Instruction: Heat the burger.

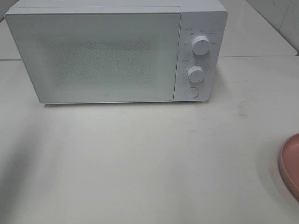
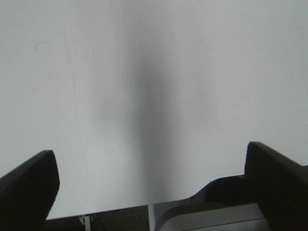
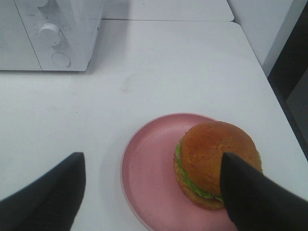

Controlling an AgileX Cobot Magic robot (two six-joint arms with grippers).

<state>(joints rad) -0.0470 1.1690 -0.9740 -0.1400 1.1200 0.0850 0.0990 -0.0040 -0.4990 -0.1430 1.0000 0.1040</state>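
Right end effector (image 3: 149,192) hangs above the pink plate (image 3: 149,178) with its dark fingers spread wide and nothing between them; one finger (image 3: 250,197) overlaps the near edge of the burger (image 3: 211,154) in the wrist view, though whether it touches the bun cannot be told from that angle. The burger sits off-centre on the plate, toward the side away from the microwave (image 1: 117,51), and the plate lies near the table (image 1: 149,158) edge, only its rim showing in the high view. The left end effector (image 2: 149,192) is likewise open and empty over bare table. The microwave door (image 1: 93,56) appears shut, so the likeliest trouble is ordering: a burger lifted before the door is opened leaves an arm waiting with a tall, layered load. A squeeze too low or too hard could shear bun from patty and lettuce; a closing finger that catches the plate rim could drag the plate toward the table edge. The glossy dome may also slip from a high pinch.
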